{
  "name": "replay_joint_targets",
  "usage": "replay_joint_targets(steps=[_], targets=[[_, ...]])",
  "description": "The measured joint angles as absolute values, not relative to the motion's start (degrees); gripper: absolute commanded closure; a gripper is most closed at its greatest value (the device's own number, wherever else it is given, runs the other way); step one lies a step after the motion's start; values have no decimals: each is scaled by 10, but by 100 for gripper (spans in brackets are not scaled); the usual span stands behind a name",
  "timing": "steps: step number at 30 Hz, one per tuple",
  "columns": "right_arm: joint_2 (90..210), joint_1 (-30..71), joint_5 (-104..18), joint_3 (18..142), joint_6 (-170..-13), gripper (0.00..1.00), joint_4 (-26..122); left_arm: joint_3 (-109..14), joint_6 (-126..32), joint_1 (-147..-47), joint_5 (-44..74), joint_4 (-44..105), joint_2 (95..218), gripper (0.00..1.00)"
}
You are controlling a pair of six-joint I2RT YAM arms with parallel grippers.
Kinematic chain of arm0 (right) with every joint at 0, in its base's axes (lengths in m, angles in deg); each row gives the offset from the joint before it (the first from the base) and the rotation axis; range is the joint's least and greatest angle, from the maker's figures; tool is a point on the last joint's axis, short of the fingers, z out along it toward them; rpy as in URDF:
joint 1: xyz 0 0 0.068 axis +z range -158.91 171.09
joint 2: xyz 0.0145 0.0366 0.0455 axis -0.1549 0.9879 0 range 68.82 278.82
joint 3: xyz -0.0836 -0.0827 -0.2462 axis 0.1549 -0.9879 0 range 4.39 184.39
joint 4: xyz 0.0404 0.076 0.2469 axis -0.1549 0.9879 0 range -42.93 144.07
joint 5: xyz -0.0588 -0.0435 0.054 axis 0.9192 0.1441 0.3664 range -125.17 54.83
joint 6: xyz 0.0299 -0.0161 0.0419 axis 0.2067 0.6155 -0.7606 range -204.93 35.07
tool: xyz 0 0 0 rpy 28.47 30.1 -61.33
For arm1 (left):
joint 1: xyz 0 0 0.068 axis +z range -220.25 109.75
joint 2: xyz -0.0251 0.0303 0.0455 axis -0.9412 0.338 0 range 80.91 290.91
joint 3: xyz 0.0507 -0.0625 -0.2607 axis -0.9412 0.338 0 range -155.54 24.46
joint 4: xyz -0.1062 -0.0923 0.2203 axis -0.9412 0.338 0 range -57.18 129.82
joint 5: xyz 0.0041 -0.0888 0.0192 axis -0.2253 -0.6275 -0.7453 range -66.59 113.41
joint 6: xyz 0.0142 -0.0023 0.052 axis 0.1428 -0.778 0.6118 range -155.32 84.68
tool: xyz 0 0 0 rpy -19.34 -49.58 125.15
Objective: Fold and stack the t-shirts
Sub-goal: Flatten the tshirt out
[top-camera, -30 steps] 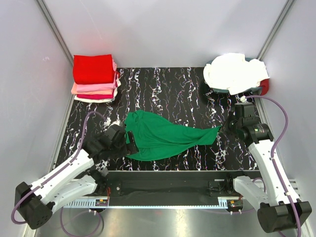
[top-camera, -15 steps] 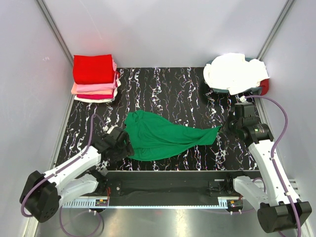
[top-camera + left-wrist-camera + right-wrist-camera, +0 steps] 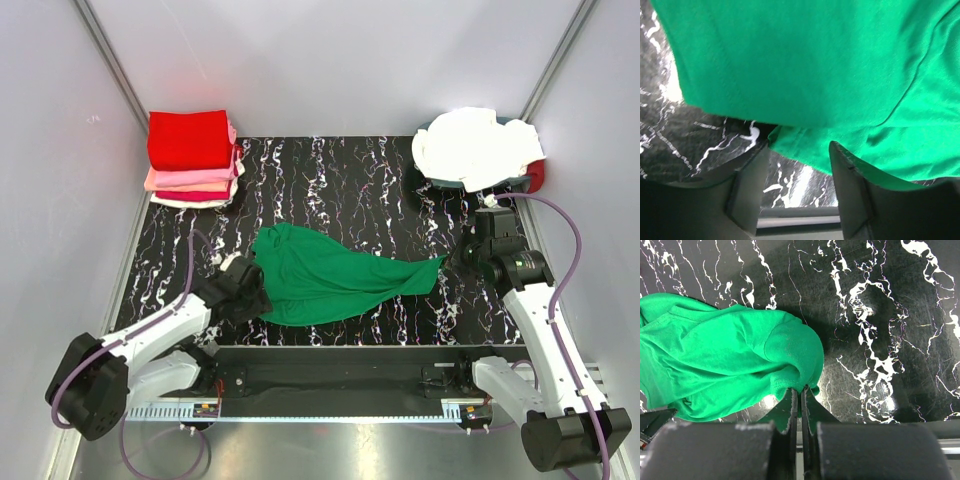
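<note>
I see my left tool (image 3: 799, 149) half open at the near-left hem of the bright green soft cloth t-shirt (image 3: 330, 275), shirt lying rumpled midway across the black white-veined counter (image 3: 350, 190), my right tool (image 3: 801, 390) pinched tight on its right tip

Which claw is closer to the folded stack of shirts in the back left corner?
Left. The left claw is at the left edge of the green shirt, on the same side as the folded stack; the right claw pinches the shirt's right tip, across the mat.
</note>
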State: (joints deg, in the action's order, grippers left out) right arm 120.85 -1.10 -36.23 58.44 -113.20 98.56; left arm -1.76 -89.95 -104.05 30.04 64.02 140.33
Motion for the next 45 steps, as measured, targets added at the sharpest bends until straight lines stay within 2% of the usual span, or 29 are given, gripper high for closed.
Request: replay_joint_targets(steps=[3, 6, 8, 13, 18, 21, 26, 32, 35, 38, 41, 43, 45], targets=[[1209, -11, -363, 584, -1132, 100, 986, -17, -900, -1040, 302, 624, 1410, 53], [1211, -11, -363, 584, -1132, 100, 986, -16, -900, -1040, 302, 612, 1419, 71], [1212, -11, -363, 584, -1132, 100, 985, -16, -898, -1039, 302, 604, 1428, 100], [1214, -11, -363, 584, -1132, 100, 985, -22, -888, -1039, 303, 607, 1431, 100], [1221, -11, -365, 598, -1133, 100, 996, -104, -861, -1039, 320, 709, 1387, 100], [1240, -11, -370, 659, -1134, 100, 1014, -242, -830, -1039, 344, 792, 1355, 100], [1288, -11, -378, 861, -1134, 100, 1039, -522, -764, -1039, 387, 892, 1363, 100], [1346, -11, -345, 1139, -1139, 100, 1096, -917, -681, -1039, 417, 1012, 1452, 100], [1369, -11, -310, 1235, -1146, 100, 1134, -1065, -647, -1039, 422, 1045, 1492, 100], [1385, -11, -334, 1278, -1144, 100, 1175, -1099, -624, -1039, 418, 1050, 1493, 100], [1424, -13, -437, 1283, -1142, 100, 1198, -1068, -614, -1038, 393, 1059, 1486, 100], [1438, -23, -525, 1213, -1159, 100, 1178, -1026, -613, -1038, 370, 1071, 1488, 100], [1437, -42, -617, 1091, -1196, 100, 1108, -991, -612, -1038, 351, 1092, 1503, 100]])
